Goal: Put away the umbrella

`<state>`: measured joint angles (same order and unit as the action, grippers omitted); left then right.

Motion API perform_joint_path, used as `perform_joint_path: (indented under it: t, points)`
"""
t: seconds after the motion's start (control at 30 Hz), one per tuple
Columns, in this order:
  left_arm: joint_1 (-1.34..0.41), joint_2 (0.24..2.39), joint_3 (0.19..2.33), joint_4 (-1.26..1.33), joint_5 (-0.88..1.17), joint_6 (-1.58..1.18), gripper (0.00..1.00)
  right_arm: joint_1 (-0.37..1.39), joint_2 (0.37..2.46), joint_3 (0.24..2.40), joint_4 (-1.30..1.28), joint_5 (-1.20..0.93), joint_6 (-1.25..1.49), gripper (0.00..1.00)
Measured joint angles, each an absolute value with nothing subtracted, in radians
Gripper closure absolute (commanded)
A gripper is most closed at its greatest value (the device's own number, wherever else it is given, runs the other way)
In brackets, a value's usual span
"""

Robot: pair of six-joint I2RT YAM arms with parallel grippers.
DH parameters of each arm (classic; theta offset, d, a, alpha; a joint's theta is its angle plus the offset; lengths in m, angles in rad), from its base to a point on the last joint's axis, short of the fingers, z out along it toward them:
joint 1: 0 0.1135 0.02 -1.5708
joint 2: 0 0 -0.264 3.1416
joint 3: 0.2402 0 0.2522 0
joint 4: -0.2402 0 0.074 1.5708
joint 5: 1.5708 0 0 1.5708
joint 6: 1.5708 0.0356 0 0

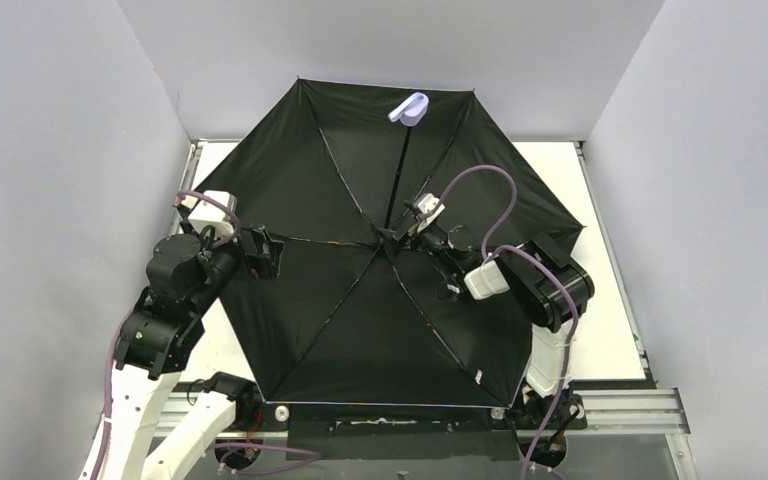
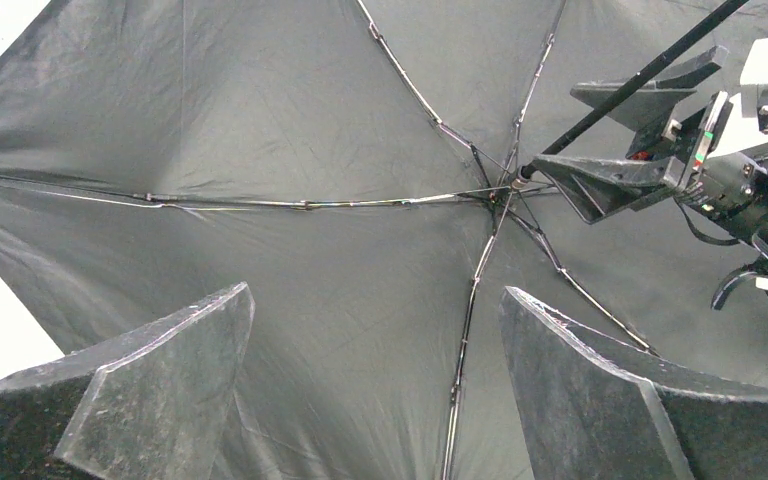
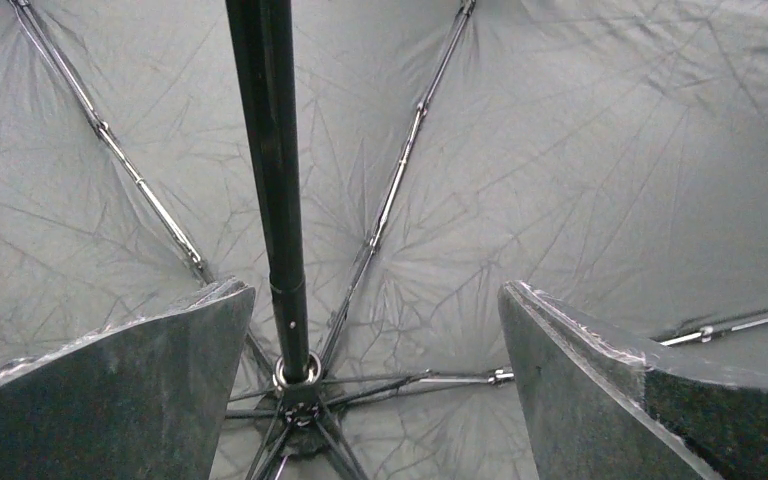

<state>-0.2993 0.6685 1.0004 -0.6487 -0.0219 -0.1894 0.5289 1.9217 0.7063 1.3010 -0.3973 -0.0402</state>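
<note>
Two claws wide open, both empty-handed.
Umbrella [image 1: 360, 300] sprawls fully spread on the table [image 1: 605, 200], black inside up; left gripper [image 1: 268, 255] gapes over its left edge, right gripper [image 1: 407, 230] straddles the shaft [image 1: 401, 170] by the hub, unclamped; handle [image 1: 410, 107] sits at the far side.

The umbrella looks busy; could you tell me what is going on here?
The umbrella lies fully open, black inside facing up. The right arm's fingers are open on either side of its black shaft near the hub, not closed on it. The left arm's fingers, also open, sit over its left edge, holding nothing.
</note>
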Motion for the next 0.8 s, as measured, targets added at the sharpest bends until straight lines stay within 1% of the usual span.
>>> perform_joint_path:
  t: [0.1, 0.17, 0.23, 0.3, 0.4, 0.47, 0.5, 0.6, 0.7, 0.8]
  points:
    - [-0.299, 0.67, 1.002, -0.649, -0.021, -0.188, 0.09, 0.529, 1.942, 0.731, 1.332, -0.408, -0.041, 0.0]
    - [-0.299, 0.67, 1.002, -0.649, -0.021, -0.188, 0.09, 0.529, 1.945, 0.748, 1.345, -0.411, -0.041, 0.46]
    - [-0.299, 0.67, 1.002, -0.649, -0.021, -0.188, 0.09, 0.529, 1.945, 0.763, 1.362, -0.421, -0.044, 0.57]
    - [-0.299, 0.67, 1.002, -0.649, -0.021, -0.188, 0.09, 0.529, 1.95, 0.773, 1.374, -0.435, -0.039, 0.65]
    - [-0.299, 0.676, 1.006, -0.652, -0.021, -0.189, 0.1, 0.526, 1.977, 0.792, 1.394, -0.458, 0.054, 0.78]
    - [-0.299, 0.683, 1.012, -0.653, -0.021, -0.189, 0.1, 0.521, 1.992, 0.798, 1.399, -0.467, 0.104, 0.9]
    - [-0.299, 0.685, 1.013, -0.653, -0.021, -0.189, 0.1, 0.516, 1.994, 0.799, 1.397, -0.474, 0.123, 0.94]
    - [-0.299, 0.688, 1.016, -0.654, -0.021, -0.189, 0.1, 0.506, 1.994, 0.799, 1.396, -0.496, 0.144, 1.0]
    - [-0.299, 0.692, 1.022, -0.656, -0.021, -0.189, 0.1, 0.497, 1.988, 0.799, 1.383, -0.504, 0.151, 1.0]
    - [-0.299, 0.704, 1.046, -0.665, -0.021, -0.194, 0.1, 0.492, 1.957, 0.801, 1.317, -0.515, 0.126, 1.0]
